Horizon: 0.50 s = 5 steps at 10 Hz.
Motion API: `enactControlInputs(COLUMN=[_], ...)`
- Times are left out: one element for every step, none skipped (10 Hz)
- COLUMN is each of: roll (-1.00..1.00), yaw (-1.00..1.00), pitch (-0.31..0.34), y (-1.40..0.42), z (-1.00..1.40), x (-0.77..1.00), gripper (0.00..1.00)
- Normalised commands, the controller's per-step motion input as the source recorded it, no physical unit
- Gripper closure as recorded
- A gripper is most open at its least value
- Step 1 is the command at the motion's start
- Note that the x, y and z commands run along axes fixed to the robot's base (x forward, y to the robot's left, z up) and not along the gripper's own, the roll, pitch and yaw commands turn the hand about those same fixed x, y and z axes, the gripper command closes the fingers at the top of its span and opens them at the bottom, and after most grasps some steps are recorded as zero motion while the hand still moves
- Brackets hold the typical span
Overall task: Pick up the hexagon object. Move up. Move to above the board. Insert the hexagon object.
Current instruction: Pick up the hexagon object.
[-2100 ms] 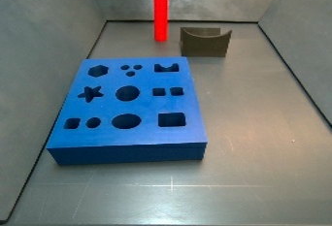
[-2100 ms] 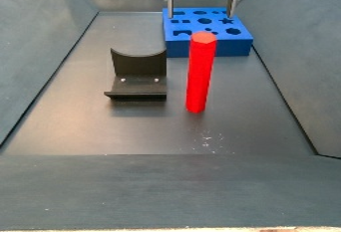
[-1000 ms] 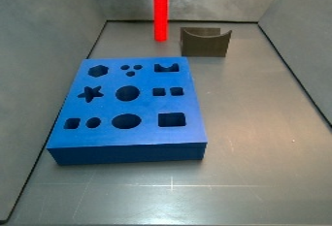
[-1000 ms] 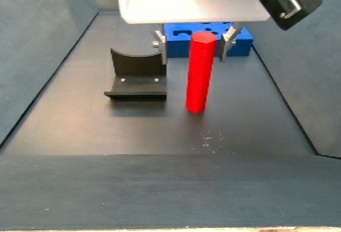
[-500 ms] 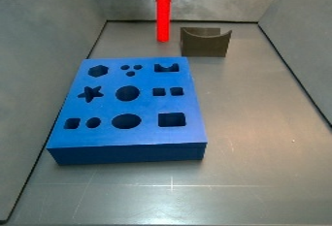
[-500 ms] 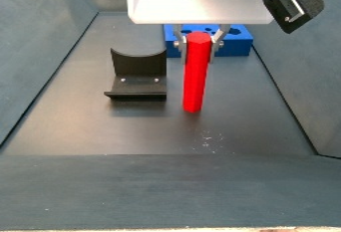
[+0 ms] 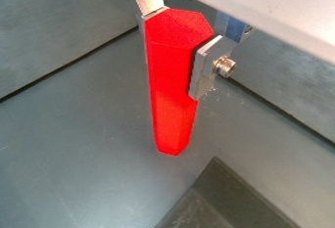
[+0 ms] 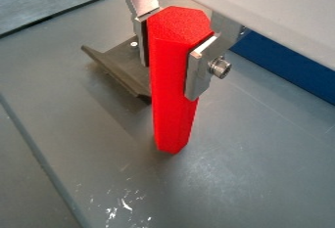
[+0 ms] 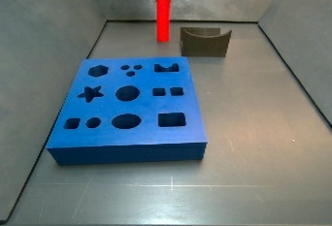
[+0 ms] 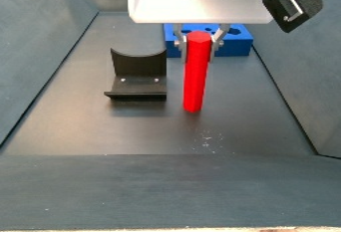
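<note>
The hexagon object point(image 10: 196, 74) is a tall matte red bar that stands upright with its foot on the dark floor, at the far end in a side view point(image 9: 163, 13). My gripper point(image 10: 198, 39) is shut on its top. In both wrist views the silver fingers point(image 7: 209, 64) point(image 8: 202, 68) press flat on two opposite faces of the red bar point(image 7: 170, 85) point(image 8: 174, 90). The board point(image 9: 130, 109), a thick blue block with many shaped holes, lies apart from the bar; the gripper body hides part of it in a side view point(image 10: 248, 45).
The dark fixture point(image 10: 136, 75) point(image 9: 205, 41) stands on the floor close beside the red bar, and shows behind it in a wrist view point(image 8: 113, 66). Grey sloping walls point(image 9: 52, 75) enclose the floor on both sides.
The gripper came down over the top of the red bar and shut on it, nudging it slightly. Over the last half second little has moved.
</note>
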Motion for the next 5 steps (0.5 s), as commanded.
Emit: enactControlInputs(roll=[0.0, 0.0, 0.0, 0.0, 0.0], yaw=[0.0, 0.0, 0.0, 0.0, 0.0], pitch=[0.0, 0.0, 0.0, 0.0, 0.0], y=[0.0, 0.0, 0.0, 0.0, 0.0], z=[0.0, 0.0, 0.0, 0.0, 0.0], x=[0.0, 0.0, 0.0, 0.0, 0.0], gripper=[1.0, 1.0, 1.0, 1.0, 1.0])
